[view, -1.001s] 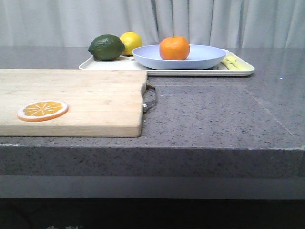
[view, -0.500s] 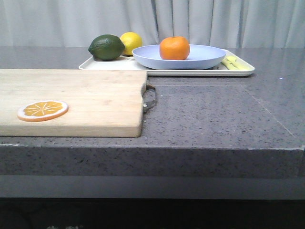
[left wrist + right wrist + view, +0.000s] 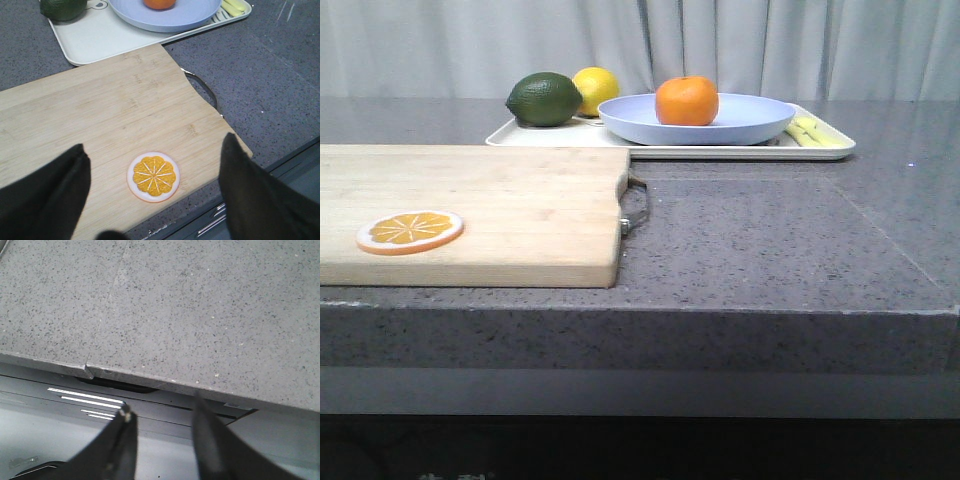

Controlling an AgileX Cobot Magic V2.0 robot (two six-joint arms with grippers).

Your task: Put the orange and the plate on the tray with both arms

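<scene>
Orange on plate, plate on tray: task looks finished.

The orange (image 3: 686, 100) rests in the plate (image 3: 740, 122), which sits on the tray (image 3: 820, 149) beyond the cutting board (image 3: 500, 210). Left gripper (image 3: 155, 200) hangs spread wide and empty over the board, nearer the tray; right gripper (image 3: 160, 440), fingers apart, holds nothing.

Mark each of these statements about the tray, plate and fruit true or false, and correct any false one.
1. The orange sits on the plate. True.
2. The plate rests on the cutting board. False: it is on the tray.
3. The orange slice lies on the cutting board. True.
4. The left claw grips the slice. False: it is open, holding nothing.
5. The right claw holds the orange. False: it is empty, by the table edge.
</scene>
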